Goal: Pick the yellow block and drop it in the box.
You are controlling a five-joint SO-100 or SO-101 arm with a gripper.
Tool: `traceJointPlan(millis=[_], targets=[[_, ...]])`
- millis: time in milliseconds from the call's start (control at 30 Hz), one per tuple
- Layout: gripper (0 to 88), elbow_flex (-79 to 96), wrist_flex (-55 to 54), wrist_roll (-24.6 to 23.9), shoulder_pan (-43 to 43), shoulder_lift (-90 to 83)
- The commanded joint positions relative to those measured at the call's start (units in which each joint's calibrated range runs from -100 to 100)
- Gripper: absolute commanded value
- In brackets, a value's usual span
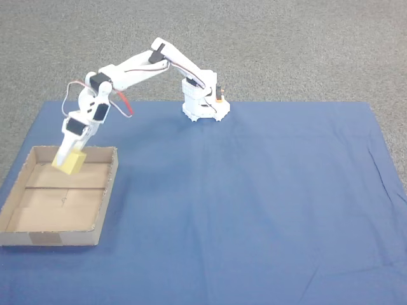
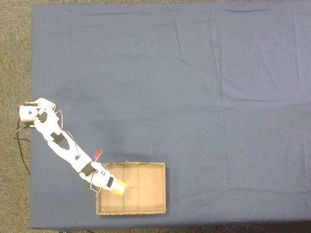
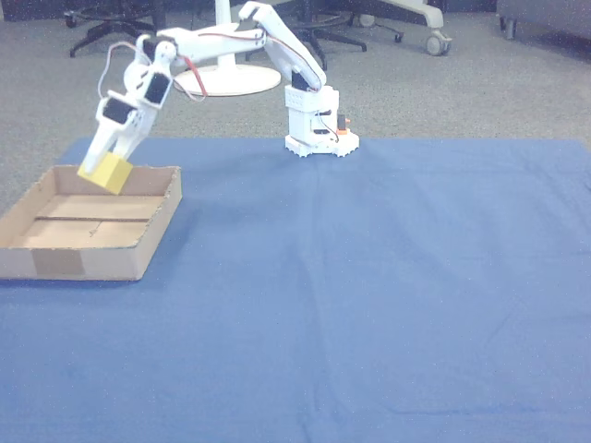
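- White plastic gripper at the end of a white jointed arm, reaching down over the back-left corner of the box in a fixed view.
- Fingers closed just enough to pinch the yellow block — the block sits between them, tipped on a slant.
- Yellow block small, smooth and cube-shaped, pale yellow, held up in the air over the box floor, near the box's back wall and not touching the cardboard.
- In the other view, same block hanging from the gripper just above the back-left rim of the box.
- From above in a fixed view, gripper and block just inside the left wall of the box.
- Box brown, flat and shallow, made of cardboard, a rectangle with low walls.
- Dark seam line running across the box floor; a dull grey-brown tape patch on the front wall.
- Blue cloth under the box — soft, with a few wrinkles and folds.
- Arm base white and chunky with a small orange bit on it, standing on the cloth's back edge, well apart from the box to the right.
- Thin red wires looping beside the arm above the box.
- Grey, speckled carpet beyond the cloth, behind the box.
- Chair legs with wheels and a round white stand foot on the carpet, far behind the box.
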Motion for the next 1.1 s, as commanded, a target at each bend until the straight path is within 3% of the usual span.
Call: traceJointPlan(millis=[0,67,233,300,367,400,467,533,667,833,933,1067], targets=[[24.4,-2.8,-2.9,1.1,-1.0,1.5],[39.8,-0.5,-3.4,1.9,-1.6,0.8],[40.0,12.8,-7.2,0.2,-2.9,-12.8],[31.2,22.0,-7.6,0.6,-5.1,-24.7],[14.8,38.7,-12.6,-6.4,-9.6,-46.3],[0.2,49.1,-15.9,-10.4,-13.9,-60.5],[0.2,68.1,-19.7,-12.0,-25.8,-83.8],[0.2,86.2,-16.8,-12.5,-36.3,-102.7],[0.2,118.0,-12.0,-17.9,-39.7,-132.2],[0.2,133.4,-13.8,-11.8,-43.1,-134.1],[0.2,133.4,-10.0,-13.9,-44.4,-134.1],[0.2,133.4,-7.4,-12.9,-46.9,-134.1]])
